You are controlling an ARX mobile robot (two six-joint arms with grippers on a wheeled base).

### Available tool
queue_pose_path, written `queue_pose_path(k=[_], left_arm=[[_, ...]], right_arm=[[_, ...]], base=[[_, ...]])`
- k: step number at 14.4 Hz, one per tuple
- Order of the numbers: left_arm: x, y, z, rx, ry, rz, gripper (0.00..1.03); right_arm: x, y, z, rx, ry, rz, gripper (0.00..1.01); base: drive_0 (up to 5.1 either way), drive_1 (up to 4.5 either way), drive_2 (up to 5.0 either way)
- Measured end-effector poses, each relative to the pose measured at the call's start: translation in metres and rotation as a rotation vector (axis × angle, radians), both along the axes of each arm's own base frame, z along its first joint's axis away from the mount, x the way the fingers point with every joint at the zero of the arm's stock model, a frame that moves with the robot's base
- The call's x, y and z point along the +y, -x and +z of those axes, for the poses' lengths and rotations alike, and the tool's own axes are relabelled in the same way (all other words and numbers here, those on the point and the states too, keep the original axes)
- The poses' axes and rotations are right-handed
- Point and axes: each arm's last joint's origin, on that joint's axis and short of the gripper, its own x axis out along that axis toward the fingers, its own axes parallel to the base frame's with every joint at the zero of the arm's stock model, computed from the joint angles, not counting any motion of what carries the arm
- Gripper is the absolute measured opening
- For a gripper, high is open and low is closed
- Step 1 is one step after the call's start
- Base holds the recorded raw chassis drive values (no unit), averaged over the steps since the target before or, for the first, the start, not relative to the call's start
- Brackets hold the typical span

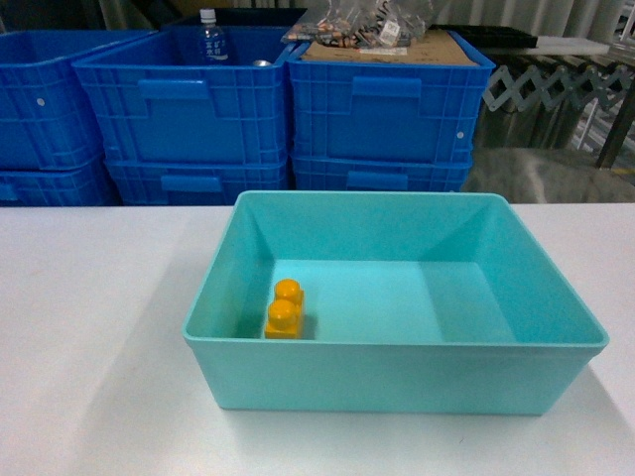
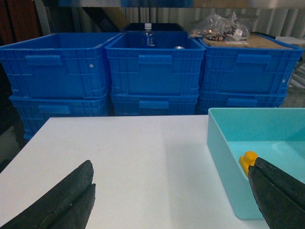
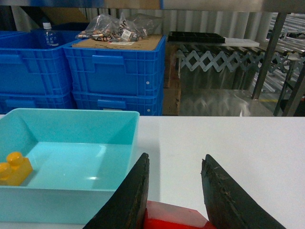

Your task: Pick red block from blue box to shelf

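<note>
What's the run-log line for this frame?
red block: in right pincer, out of blue box | left pincer: open, empty | orange brick: in box | shelf placement: not done

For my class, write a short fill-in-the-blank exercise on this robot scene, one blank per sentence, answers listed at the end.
1. The brick left inside the blue box is coloured ______.
2. The right gripper is shut on the ______ block.
3. The left gripper holds nothing, and its jaws stand ______.
4. The water bottle stands in a dark blue ______ behind the white table.

Missing words: orange-yellow; red; open; crate
</note>
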Motion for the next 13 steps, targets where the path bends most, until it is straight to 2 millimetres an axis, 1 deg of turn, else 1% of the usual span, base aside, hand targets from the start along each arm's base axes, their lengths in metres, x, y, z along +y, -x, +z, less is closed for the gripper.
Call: queue_pose_path(k=[5,6,7,13], left_arm=[[0.0,0.0,0.0,0.0,0.0,0.0,0.98],[0.0,0.0,0.0,0.0,0.0,0.0,0.98],[0.0,0.0,0.0,0.0,0.0,0.001,0.98],[0.0,0.0,0.0,0.0,0.0,0.0,0.98]], right_arm=[[0.0,0.006,-0.001,0.002,0.0,0.0,0.28],[0.0,0.013,-0.007,0.053,0.0,0.003,0.28],[0.0,0.017,-0.003,-0.002,0.001,0.003,0.28],[0.0,0.017,-0.004,0.01,0.0,0.003,0.28]], base=[[0.0,0.0,0.0],[0.0,0.0,0.0],[0.0,0.0,0.0],[0.0,0.0,0.0]])
